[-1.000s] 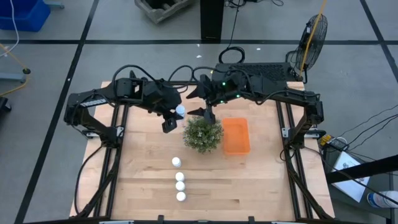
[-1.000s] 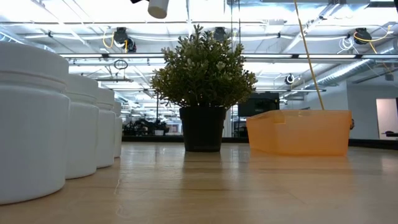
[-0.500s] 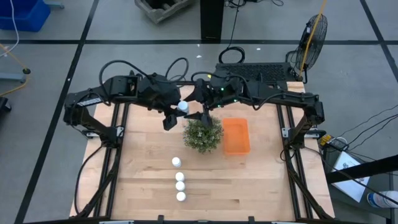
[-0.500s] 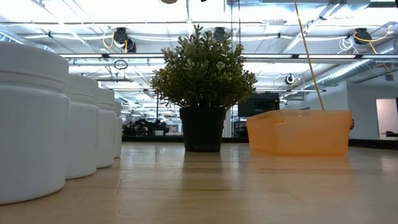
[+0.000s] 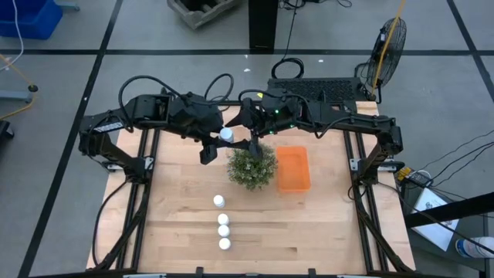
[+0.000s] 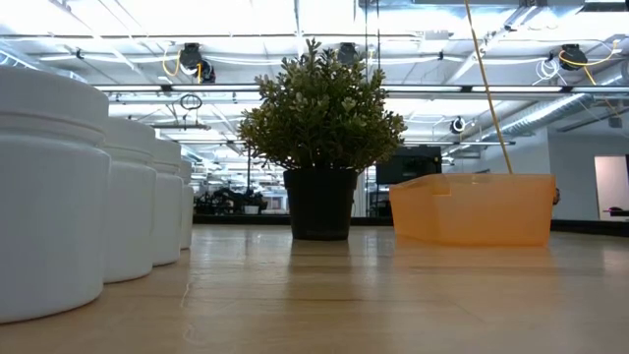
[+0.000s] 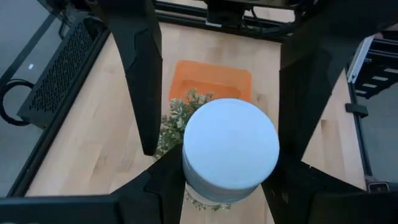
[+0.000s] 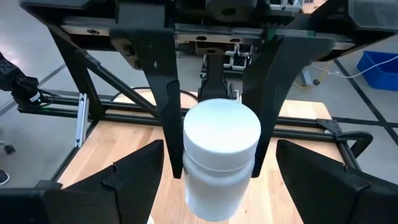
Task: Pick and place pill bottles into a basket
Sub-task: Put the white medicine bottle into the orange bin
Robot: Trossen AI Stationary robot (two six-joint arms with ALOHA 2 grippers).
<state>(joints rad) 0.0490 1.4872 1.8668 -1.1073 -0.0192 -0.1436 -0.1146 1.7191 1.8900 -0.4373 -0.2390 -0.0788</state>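
Fingers of the left gripper (image 5: pixel 218 139) are clamped on one pill bottle (image 5: pixel 226 133), held up in the air over the back of the table (image 5: pixel 177 216). In the left wrist view the bottle's white cap (image 7: pixel 230 146) sits between the two dark fingers (image 7: pixel 140 68), one tight on each side, no gap. Right gripper (image 5: pixel 252 139) sits just beside it, facing it; its fingers (image 8: pixel 134 171) are spread wide, one to each side of the same bottle (image 8: pixel 221 158), w/ clear air between pad and bottle on both sides, not touching.

Below & just beyond the held bottle: bushy plant (image 5: pixel 251 166), very near the fingertips, little room downward there. Basket (image 5: pixel 293 168), orange, stands just beside the plant on its far side from the left arm; its rim is open on top, nothing seen inside. In the low view the basket (image 6: pixel 472 206) and plant pot (image 6: pixel 319 202) stand apart by a narrow strip of bare wood.

Other 4 bottles (image 5: pixel 223 224) stand in a loose line toward the front edge of the table, well apart from both grippers, w/ open wood on either side. The low view shows them close up (image 6: pixel 49 197), upright in a row.
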